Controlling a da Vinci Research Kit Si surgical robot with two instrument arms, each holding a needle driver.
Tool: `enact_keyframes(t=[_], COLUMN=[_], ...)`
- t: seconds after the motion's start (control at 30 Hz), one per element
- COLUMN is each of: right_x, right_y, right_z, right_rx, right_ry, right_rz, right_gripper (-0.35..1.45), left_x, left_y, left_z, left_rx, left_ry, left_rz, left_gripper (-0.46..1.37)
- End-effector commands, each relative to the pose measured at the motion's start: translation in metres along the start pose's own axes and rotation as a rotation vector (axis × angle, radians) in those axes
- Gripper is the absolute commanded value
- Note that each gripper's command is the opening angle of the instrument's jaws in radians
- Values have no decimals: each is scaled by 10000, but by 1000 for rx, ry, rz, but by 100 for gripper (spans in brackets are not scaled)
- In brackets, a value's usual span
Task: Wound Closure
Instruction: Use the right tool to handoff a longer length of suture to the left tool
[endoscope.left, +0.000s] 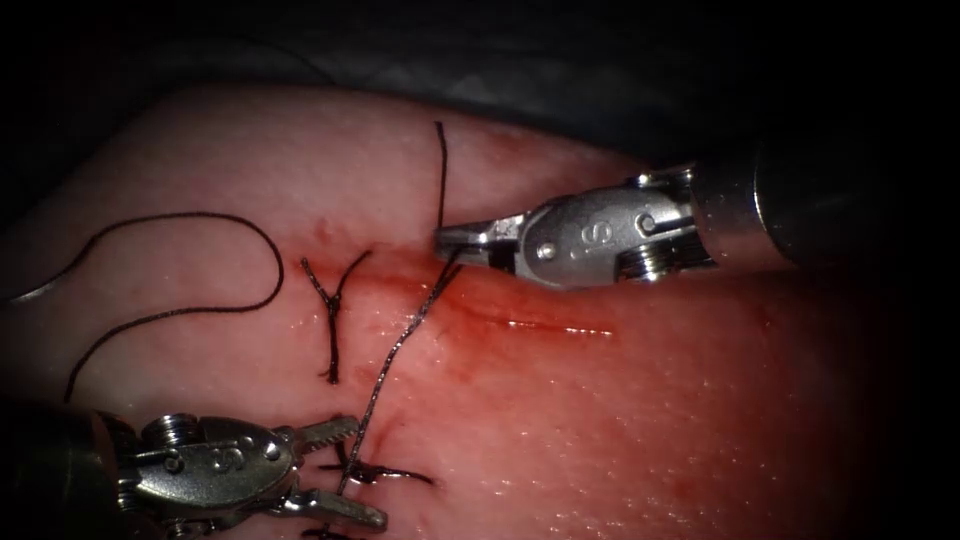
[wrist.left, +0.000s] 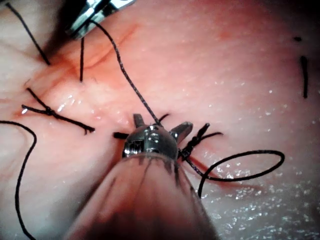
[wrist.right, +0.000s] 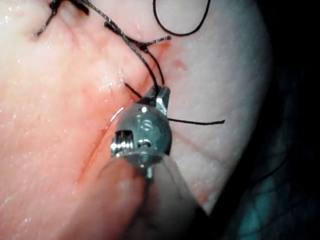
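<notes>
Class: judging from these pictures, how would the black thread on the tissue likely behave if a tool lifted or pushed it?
Probably floppy: the thread lies in loose curves on the tissue. Likely light: the right tool, shut on it, holds a strand straight toward the open left tool. Possibly slippery, since the tissue glistens.

The tissue (endoscope.left: 620, 420) is the bearing surface, a pale pink slab whose far edge curves against dark cloth (endoscope.left: 520, 60). A cut (endoscope.left: 530, 322) crosses its middle, wet with red fluid (endoscope.left: 470, 310). Black thread (endoscope.left: 395, 345) lies across it, running from the near edge up over the cut toward the far edge. A long loose loop of thread (endoscope.left: 200, 285) rests near the left edge. A tied stitch with cut ends (endoscope.left: 333, 300) sits left of the cut's middle, and another knot (endoscope.left: 375, 472) lies at the near edge.
</notes>
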Motion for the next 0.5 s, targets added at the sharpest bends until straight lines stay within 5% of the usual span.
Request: enact_keyframes(t=[0.03,0.2,0.27,0.5], right_x=[0,1,1,1], right_y=[0,1,1,1], right_z=[-1,-1,-1,-1], right_rx=[-8,-9,-9,-9], right_ry=[-2,1,1,1], right_rz=[3,4,5,5], right_gripper=[-35,-35,-35,-35], left_x=[-1,-2,-2,7], left_y=[0,0,-1,-8], left_z=[1,7,7,-6], left_rx=[-4,-24,-55,-125], left_ry=[-2,10,33,72], left_rz=[-1,-26,-47,-51], left_gripper=[46,7,-31,-35])
